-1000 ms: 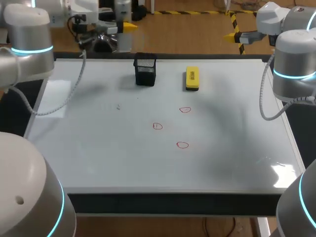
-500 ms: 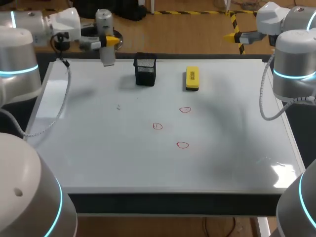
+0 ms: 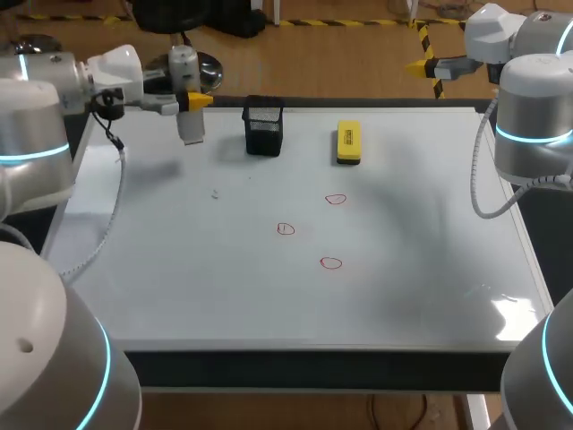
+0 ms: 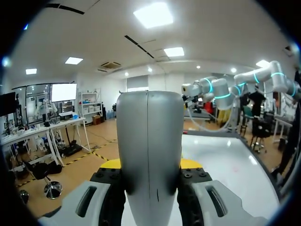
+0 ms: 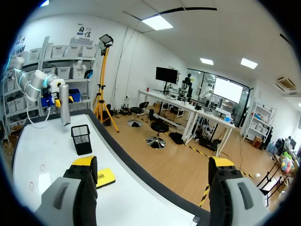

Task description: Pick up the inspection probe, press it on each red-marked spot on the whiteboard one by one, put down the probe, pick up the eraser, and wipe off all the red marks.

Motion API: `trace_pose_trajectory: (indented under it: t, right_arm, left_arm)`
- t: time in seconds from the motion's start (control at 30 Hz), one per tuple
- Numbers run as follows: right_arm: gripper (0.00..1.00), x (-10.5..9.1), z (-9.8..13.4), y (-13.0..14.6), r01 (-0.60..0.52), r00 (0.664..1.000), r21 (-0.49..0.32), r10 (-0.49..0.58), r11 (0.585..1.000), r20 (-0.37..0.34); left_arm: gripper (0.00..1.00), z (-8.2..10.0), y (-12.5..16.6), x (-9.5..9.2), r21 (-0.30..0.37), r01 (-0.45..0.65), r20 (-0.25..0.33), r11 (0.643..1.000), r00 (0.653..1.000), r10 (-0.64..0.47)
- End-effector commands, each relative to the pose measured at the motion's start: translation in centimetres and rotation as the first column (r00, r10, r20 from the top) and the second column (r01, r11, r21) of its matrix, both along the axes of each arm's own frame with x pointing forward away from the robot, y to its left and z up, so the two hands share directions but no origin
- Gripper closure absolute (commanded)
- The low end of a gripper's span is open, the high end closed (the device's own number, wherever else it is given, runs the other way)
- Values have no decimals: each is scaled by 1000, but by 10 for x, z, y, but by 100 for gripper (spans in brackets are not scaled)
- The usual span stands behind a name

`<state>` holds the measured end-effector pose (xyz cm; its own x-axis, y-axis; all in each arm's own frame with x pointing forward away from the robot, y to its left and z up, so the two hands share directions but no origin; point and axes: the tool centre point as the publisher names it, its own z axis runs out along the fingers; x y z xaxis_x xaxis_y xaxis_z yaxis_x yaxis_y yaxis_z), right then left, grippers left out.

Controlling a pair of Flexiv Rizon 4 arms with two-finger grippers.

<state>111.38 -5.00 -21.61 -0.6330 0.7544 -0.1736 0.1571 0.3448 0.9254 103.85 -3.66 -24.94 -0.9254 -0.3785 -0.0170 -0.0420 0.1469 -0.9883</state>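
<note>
My left gripper (image 3: 193, 101) is shut on the grey cylindrical probe (image 3: 187, 125), which hangs upright above the whiteboard's (image 3: 179, 269) far left part, left of the black mesh holder (image 3: 263, 126). In the left wrist view the probe (image 4: 149, 150) fills the gap between the yellow fingertips (image 4: 110, 164). Three red marks (image 3: 335, 199) (image 3: 285, 229) (image 3: 330, 262) lie mid-board. The yellow eraser (image 3: 348, 141) lies flat to the right of the holder. My right gripper (image 5: 153, 165) is open and holds nothing, up beyond the far right corner (image 3: 421, 64).
From the right wrist the holder (image 5: 81, 139) and eraser (image 5: 106, 177) show ahead of the open fingers, with my left arm and probe (image 5: 64, 110) farther off. A small speck (image 3: 215, 193) sits on the board left of the marks.
My left arm has carried the probe leftward and then nearer, from beyond the back edge to above the board's far left part. The right arm has stayed still.
</note>
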Motion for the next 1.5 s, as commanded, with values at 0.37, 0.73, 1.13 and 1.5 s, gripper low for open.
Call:
trace_pose_trajectory:
  t: [0.37, 0.73, 1.13, 1.5]
  right_arm:
    - [0, 0, 0, 0, 0, 1000, 0, 0, 1000, 0]
    - [0, 0, 0, 0, 0, 1000, 0, 0, 1000, 0]
    - [0, 0, 0, 0, 0, 1000, 0, 0, 1000, 0]
    - [0, 10, -5, 23, -198, 979, -58, 194, 979, -55]
  left_arm:
    - [100, -25, 9, 0, -16, 8, -25, 1000, 1000, -9]
    - [100, -28, 11, 0, 5, -12, -45, 1000, 999, 12]
    - [100, -28, 11, 0, 5, -12, -45, 1000, 999, 12]
    - [100, -28, 11, 0, 5, -12, -45, 1000, 999, 12]
